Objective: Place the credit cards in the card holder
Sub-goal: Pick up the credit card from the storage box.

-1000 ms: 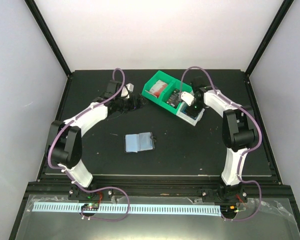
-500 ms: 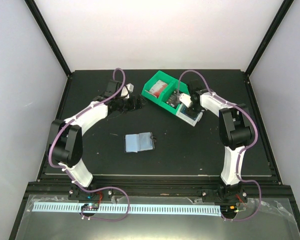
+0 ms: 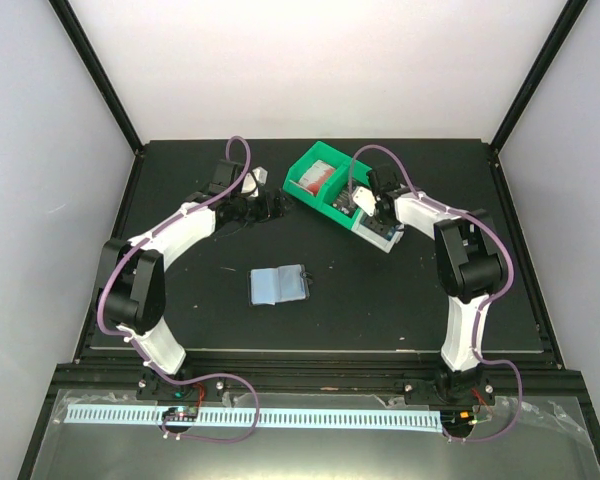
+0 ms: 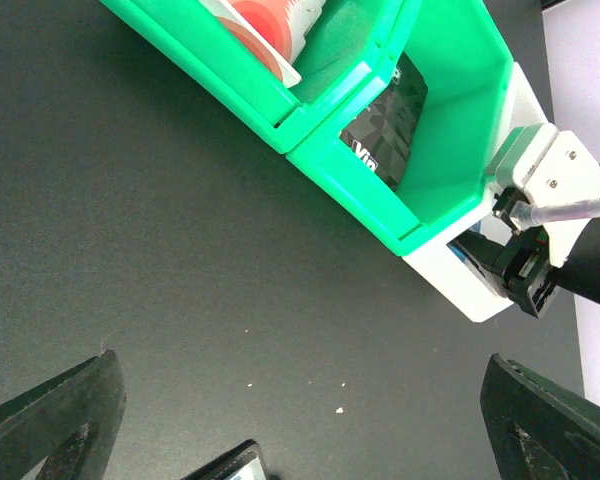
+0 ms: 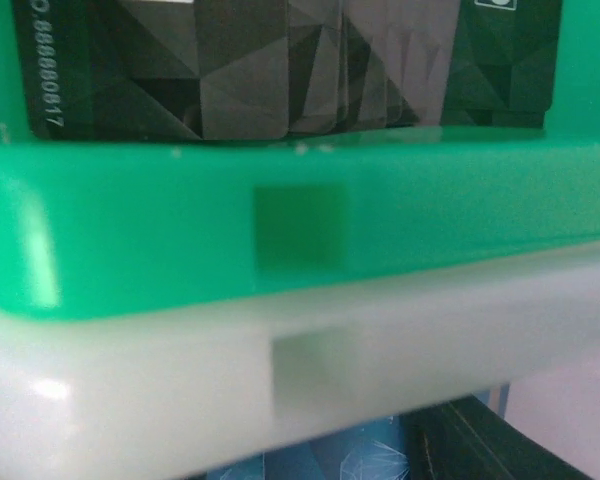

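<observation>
The left end effector (image 4: 300,430) stands wide open and empty over the black bench (image 4: 130,250), near the green plastic bins (image 4: 458,110). The right end effector (image 3: 378,213) is at the white plastic bin (image 4: 458,285); its opening cannot be determined. Black printed credit cards (image 5: 280,70) lie in one green bin. The black folding card holder (image 3: 280,285) lies mid-bench, well apart from both end effectors.

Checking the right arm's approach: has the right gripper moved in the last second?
Yes. In the top view the right gripper has shifted left, from over the white bin toward the green bin beside it.
</observation>
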Robot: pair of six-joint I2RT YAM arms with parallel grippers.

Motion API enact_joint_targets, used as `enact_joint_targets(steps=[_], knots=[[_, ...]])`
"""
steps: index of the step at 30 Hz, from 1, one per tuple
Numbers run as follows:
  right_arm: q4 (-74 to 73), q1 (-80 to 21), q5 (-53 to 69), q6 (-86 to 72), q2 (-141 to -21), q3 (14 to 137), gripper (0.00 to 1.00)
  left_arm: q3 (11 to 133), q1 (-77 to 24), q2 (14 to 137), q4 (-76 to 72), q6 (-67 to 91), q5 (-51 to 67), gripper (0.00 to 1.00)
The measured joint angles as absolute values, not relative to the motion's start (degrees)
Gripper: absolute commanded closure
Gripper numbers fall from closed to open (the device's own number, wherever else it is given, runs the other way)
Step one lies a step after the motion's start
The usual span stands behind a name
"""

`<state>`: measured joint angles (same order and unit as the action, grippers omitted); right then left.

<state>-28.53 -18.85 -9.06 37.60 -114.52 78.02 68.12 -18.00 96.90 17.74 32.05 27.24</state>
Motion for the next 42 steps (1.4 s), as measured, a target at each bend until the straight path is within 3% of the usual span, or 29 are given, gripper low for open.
enact_joint_targets(steps=[30,42], knots=[[-24.7,-18.9,-17.9,35.6,-114.3,77.0,0.99,68.1,-17.6,96.9,17.7,32.1,27.3,0.01],[-28.0,-18.9,-16.8,34.2,-111.0,80.4,0.99,68.1,-17.6,96.9,17.6,32.1,27.3,0.01]])
